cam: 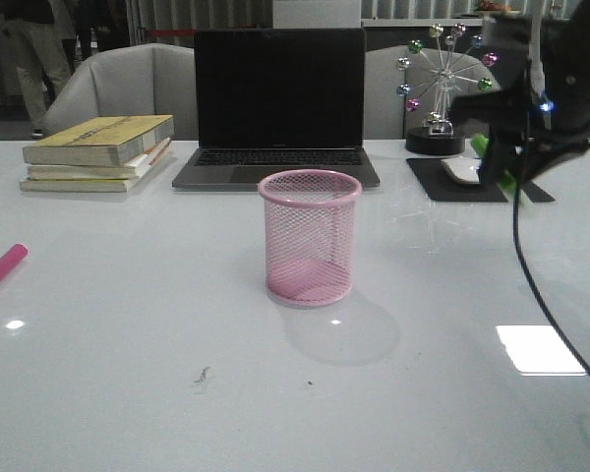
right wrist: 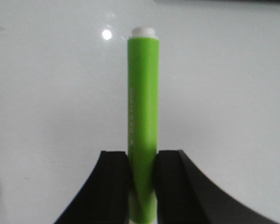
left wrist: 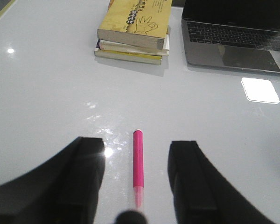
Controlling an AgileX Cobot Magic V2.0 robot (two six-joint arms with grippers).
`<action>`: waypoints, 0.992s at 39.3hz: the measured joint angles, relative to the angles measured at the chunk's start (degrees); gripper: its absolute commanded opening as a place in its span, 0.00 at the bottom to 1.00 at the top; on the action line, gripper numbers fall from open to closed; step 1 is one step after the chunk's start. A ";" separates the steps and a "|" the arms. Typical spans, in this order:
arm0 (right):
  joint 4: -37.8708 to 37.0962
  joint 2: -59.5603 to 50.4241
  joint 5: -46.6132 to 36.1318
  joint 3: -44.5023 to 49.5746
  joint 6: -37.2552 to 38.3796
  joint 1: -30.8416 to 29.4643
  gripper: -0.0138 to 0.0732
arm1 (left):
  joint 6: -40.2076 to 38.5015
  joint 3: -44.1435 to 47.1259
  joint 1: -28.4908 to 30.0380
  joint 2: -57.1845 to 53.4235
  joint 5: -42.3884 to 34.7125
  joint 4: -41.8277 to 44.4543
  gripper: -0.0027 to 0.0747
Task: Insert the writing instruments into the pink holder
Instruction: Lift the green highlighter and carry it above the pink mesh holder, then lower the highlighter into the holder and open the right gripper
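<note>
Nearest the robot, bare white counter (cam: 177, 393) w/ a few small dark specks and a bright light reflection at right.

Left side: pink highlighter (left wrist: 138, 163) lies flat on the counter, long axis running straight away from the left gripper (left wrist: 136, 182), white-tipped end pointing toward the gripper. It sits between the two black fingers (left wrist: 81, 177), which are spread wide, touching nothing; gap on either side of the pen. In front view only its end shows, at the counter's left edge (cam: 2, 269), angled up to the right, well apart from the cup.

Centre: pink mesh holder (cam: 310, 238) stands upright, mouth up, nothing visible inside. Open counter all round it; clear room above the rim.

Right side: right gripper (right wrist: 142, 182) is off the counter, up near the front view's right edge (cam: 516, 157), well right of and beyond the holder. Its fingers (right wrist: 113, 186) are clamped tight on the lime green highlighter (right wrist: 143, 116), gripped near one end; long axis runs straight out from the fingers, white cap at the far end. In front view only green bits (cam: 482, 146) show behind the dark arm, so tilt there is hard to judge. A black cable (cam: 541, 295) hangs down from the arm.

Far: stack of books (cam: 98, 152) at left, open laptop (cam: 278, 108) behind the holder, black mat (cam: 442, 179) w/ a ball ornament (cam: 438, 84) at right.
</note>
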 measured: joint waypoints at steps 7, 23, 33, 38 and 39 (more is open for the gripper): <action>0.13 -5.32 -4.48 0.35 0.00 7.51 0.18 | 0.00 0.00 0.00 0.00 0.12 0.00 0.54; 0.25 -6.21 -30.71 4.13 0.00 20.88 0.19 | 0.00 0.00 0.00 0.00 0.12 0.00 0.54; -1.01 -5.30 -43.79 14.16 0.00 22.13 0.19 | 0.00 0.00 0.00 0.00 0.12 0.00 0.54; -1.05 -5.30 -46.76 16.83 0.00 22.13 0.19 | 0.00 0.00 0.00 0.00 0.12 0.00 0.54; -1.05 -5.30 -47.10 16.93 0.00 22.13 0.19 | 0.00 0.00 0.00 0.00 0.12 0.00 0.54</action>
